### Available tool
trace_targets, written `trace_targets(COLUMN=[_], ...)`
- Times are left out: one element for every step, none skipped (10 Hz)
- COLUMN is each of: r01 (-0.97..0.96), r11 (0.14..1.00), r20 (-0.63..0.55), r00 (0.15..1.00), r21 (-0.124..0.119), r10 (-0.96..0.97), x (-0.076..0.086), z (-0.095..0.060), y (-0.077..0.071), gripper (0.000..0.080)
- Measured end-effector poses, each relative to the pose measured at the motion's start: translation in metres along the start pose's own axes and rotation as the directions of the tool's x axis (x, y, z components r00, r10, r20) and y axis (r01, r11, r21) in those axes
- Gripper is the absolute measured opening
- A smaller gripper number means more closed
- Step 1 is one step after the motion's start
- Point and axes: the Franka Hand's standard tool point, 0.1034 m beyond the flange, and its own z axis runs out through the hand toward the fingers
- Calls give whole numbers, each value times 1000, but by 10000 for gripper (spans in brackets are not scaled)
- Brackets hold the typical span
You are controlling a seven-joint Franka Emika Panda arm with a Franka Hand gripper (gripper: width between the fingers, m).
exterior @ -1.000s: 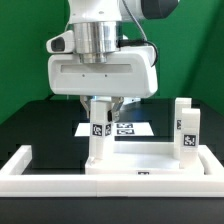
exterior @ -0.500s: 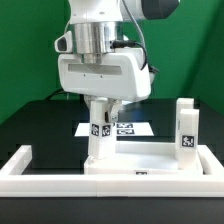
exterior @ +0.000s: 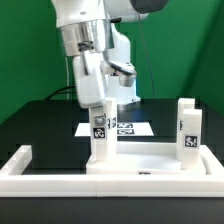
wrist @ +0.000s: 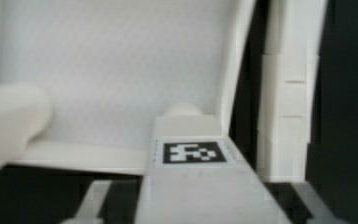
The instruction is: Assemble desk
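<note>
Rotated about a quarter turn since the earlier frames, the end effector (exterior: 100,112) is now showing its narrow side and is open around a leg (exterior: 99,135) standing upright at a corner of the tabletop (exterior: 150,160), toward the exterior view's left. A second leg (exterior: 186,128) is standing at the corner toward that view's right. To my eye the arm is screwing the leg in, so it should be keeping the leg vertical, pressing lightly down and regripping between turns rather than forcing the wrist. Tabletop is lying against the white wall (exterior: 110,179) on the desk (exterior: 40,118); marker board (exterior: 128,128) is lying behind.
</note>
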Motion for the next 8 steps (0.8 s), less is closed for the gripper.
trace_targets(r01=[-36, -46, -42, -41, -30, 196, 331, 367], r11=[999, 999, 999, 999, 1000, 980, 944, 930], r20=[-1, -1, -1, -1, -3, -29, -46, -39], r00=[999, 999, 999, 999, 1000, 980, 943, 930], r21=[-1, -1, -1, -1, 0, 8, -4, -9], r10=[36, 46, 42, 41, 30, -196, -331, -367], x=[-2, -2, -2, -2, -2, -1, -13, -16], z=[1, 1, 1, 1, 1, 1, -4, -6], y=[0, 0, 0, 0, 0, -1, 2, 9], gripper=[311, 311, 490, 596, 596, 641, 647, 647])
